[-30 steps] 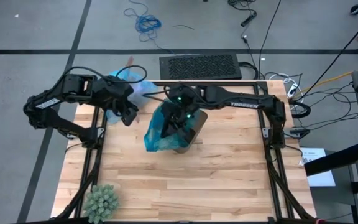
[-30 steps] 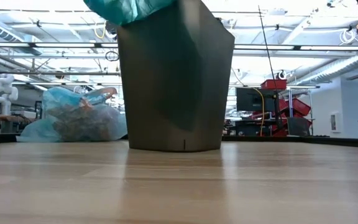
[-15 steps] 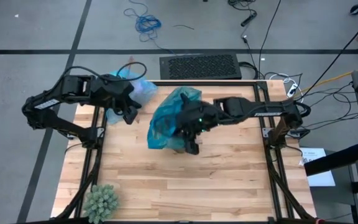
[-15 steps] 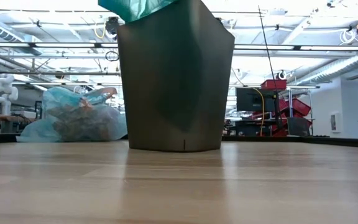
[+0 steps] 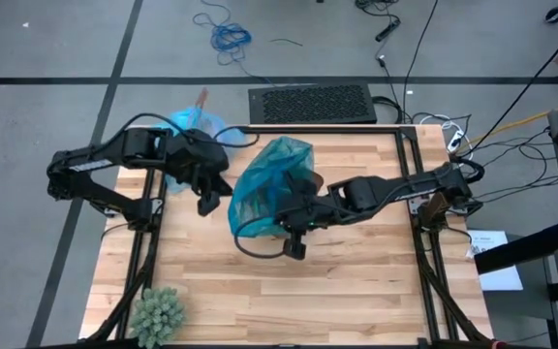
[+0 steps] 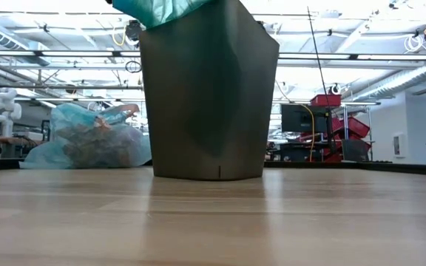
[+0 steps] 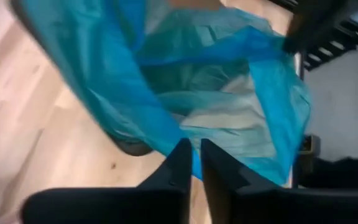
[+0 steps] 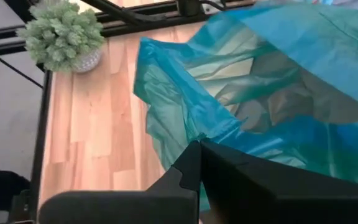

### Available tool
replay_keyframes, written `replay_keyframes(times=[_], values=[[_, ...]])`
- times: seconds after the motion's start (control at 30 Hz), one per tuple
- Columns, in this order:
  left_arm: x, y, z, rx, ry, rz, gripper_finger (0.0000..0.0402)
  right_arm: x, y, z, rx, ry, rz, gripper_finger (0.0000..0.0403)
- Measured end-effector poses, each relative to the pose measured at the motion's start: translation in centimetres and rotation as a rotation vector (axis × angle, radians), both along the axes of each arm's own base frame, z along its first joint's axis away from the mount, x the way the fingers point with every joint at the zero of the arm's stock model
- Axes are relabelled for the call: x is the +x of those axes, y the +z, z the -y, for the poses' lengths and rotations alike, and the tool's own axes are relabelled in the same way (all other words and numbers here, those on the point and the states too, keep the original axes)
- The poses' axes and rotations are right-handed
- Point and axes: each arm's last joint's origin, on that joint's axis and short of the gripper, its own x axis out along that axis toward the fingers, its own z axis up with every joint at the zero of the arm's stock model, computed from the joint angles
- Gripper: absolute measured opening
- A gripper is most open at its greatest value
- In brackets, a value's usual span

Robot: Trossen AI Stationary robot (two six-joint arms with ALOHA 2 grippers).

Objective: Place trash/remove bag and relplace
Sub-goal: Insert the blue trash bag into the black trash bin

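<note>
A grey bin stands upright mid-table with a teal-green bag spread over its mouth. The light blue bag, full of brown trash lumps, rests on its underside at the far left corner, partly behind my left arm. My left gripper hangs just left of the teal bag. Its fingers are a sliver apart against the bag's left edge. My right gripper is shut at the bin's near side. My left gripper: I cannot tell whether its fingertips touch the teal bag's edge. My right gripper is shut on the teal bag's near edge, pinched at the fingertips, slanting down from the table's right. A fold of plastic runs drawn from the fingers up over the bin; one layer or several, I cannot tell.
A green spiky plant in a pot sits at the near left corner. Bare wood lies along the near side and right of the bin. Black frame rails run along both table sides.
My right gripper has come out from over the bin and swung toward the table's near edge, turning as it went. The teal bag, bunched on the bin's left before, is now spread across the bin's mouth. My left gripper has dropped toward the bag's left edge.
</note>
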Motion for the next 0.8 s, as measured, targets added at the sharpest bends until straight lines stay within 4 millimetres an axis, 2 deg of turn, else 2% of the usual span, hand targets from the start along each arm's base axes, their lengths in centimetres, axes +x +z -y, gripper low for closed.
replay_keyframes(times=[0.23,0.43,0.57,0.8], values=[[0.4,-0.3,0.5,0.096,-0.044,-0.010,0.0147,0.0,0.1,-0.4,0.005,-0.024,0.020,0.0000],[1.6,-0.9,1.1,0.175,-0.059,-0.039,0.0239,0.1,0.1,-0.4,0.005,-0.025,0.031,0.0000],[3.0,-1.9,1.6,0.201,-0.081,-0.083,0.0262,0.1,0.1,-0.4,0.003,-0.023,0.031,0.0000],[5.1,-4.2,1.3,0.320,-0.015,-0.225,0.0256,0.1,0.2,-0.4,0.002,-0.022,0.031,0.0000]])
